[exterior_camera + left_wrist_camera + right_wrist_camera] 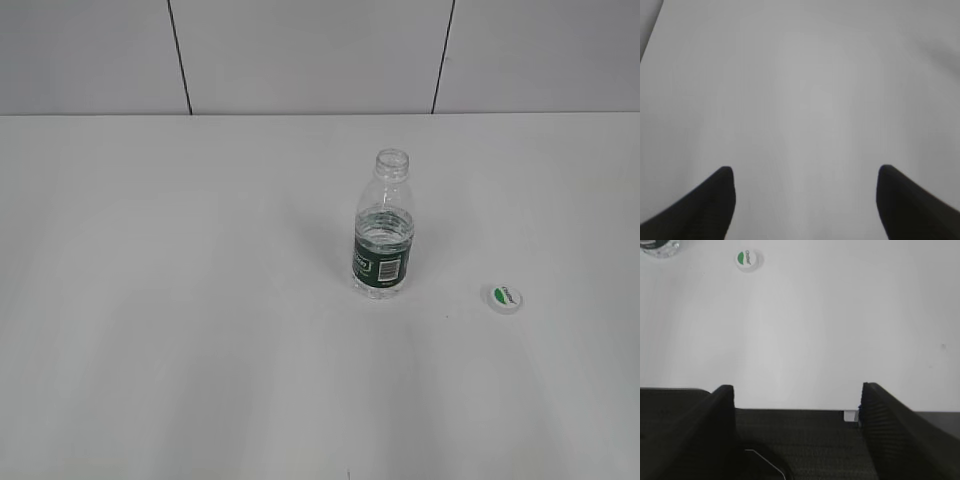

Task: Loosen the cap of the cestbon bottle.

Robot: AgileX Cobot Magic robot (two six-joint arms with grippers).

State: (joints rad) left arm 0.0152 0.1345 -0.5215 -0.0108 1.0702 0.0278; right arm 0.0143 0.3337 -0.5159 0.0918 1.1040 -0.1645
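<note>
The cestbon bottle (383, 228) stands upright on the white table, right of centre, its neck bare and open. The cap (503, 298) lies flat on the table to the bottle's right, green mark up. It also shows in the right wrist view (747, 259), with the bottle's base (660, 247) at the top left corner. My left gripper (805, 172) is open and empty over bare table. My right gripper (797, 390) is open and empty, well back from the cap. Neither gripper shows in the exterior view.
The white table (200, 300) runs back to a grey panelled wall (300, 50). A dark ribbed surface (805, 445) lies under my right gripper at the table's near edge.
</note>
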